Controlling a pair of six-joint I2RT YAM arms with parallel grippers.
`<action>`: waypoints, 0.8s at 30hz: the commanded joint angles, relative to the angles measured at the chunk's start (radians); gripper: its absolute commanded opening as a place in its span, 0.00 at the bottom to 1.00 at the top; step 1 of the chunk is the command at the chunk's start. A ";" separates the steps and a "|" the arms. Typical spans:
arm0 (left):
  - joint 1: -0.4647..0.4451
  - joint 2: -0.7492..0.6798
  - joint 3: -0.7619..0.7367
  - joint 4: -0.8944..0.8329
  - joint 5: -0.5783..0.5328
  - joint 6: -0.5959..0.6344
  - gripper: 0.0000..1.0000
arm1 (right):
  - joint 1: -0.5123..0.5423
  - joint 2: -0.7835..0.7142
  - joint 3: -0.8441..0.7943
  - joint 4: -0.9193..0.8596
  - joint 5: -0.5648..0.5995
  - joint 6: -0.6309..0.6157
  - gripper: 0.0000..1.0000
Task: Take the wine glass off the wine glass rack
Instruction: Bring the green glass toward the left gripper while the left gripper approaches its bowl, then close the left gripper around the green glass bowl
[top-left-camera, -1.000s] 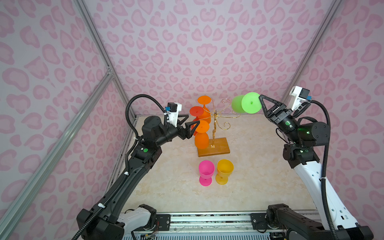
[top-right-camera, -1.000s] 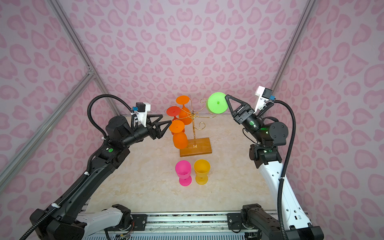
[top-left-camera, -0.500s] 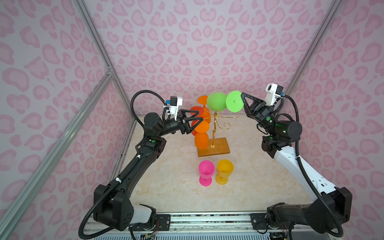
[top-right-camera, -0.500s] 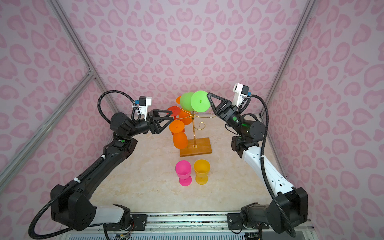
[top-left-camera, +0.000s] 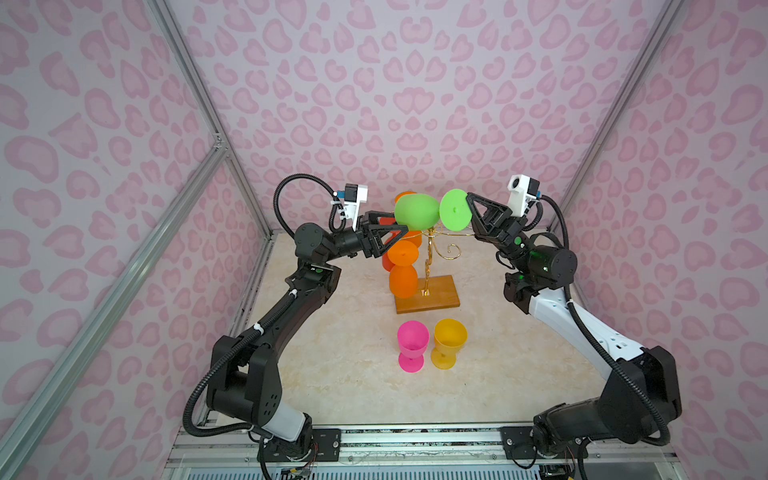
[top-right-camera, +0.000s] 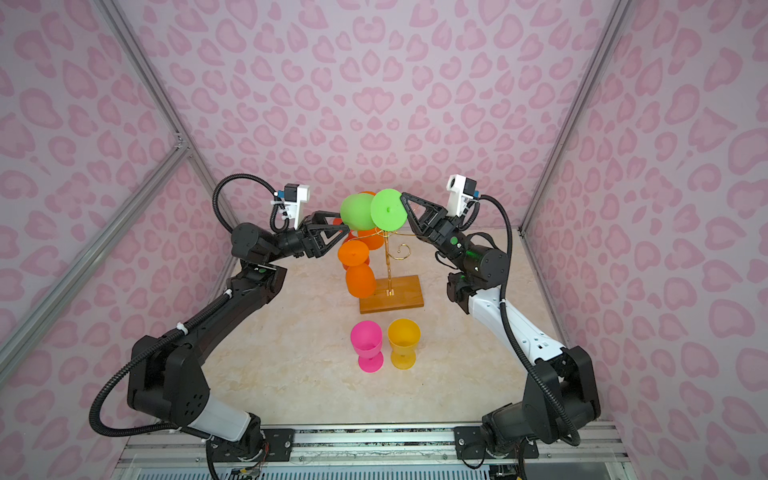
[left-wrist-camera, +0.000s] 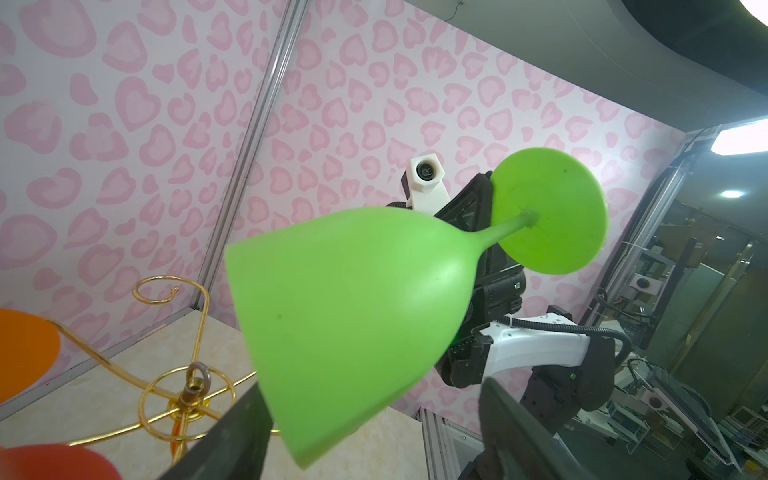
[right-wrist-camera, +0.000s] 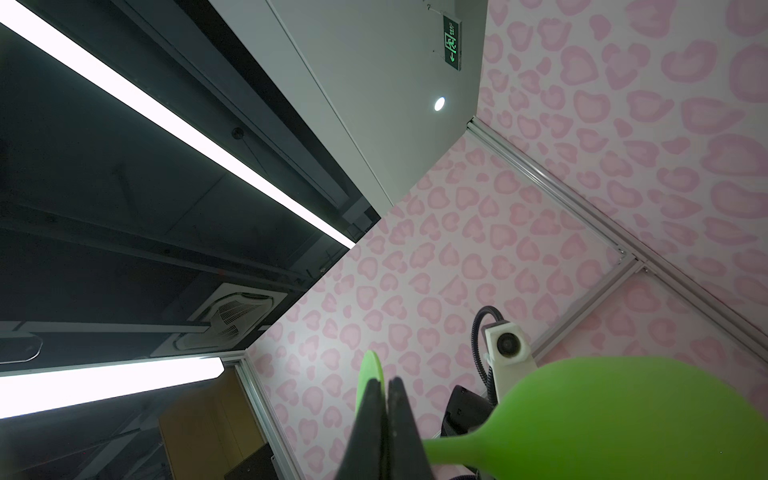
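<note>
Green glass (top-left-camera: 417, 212) held sideways in mid-air over the top of the rack (top-left-camera: 428, 296), right between both arms.

Right gripper (top-left-camera: 468, 198) is pinched tight on the edge of the glass's round foot, so the bowl points toward the left gripper (top-left-camera: 400, 223). Its fingers (left-wrist-camera: 241, 436) are spread wide either side of the bowl, and the left wrist view shows a gap on one side, so it's not squeezing. Rack sits on the table with orange glasses (top-left-camera: 402, 272) hanging on the side nearer the left arm. Pink glass (top-left-camera: 412, 345) and yellow glass (top-left-camera: 449, 343) stand upright side by side just in front of its base.
</note>
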 joint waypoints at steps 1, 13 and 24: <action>0.000 0.015 0.015 0.163 0.019 -0.099 0.75 | 0.000 0.020 -0.010 0.102 0.023 0.043 0.00; 0.000 0.020 0.012 0.278 0.038 -0.206 0.44 | -0.021 0.101 -0.005 0.234 0.064 0.165 0.00; 0.001 0.006 0.004 0.367 0.041 -0.288 0.18 | -0.058 0.109 -0.002 0.234 0.056 0.187 0.07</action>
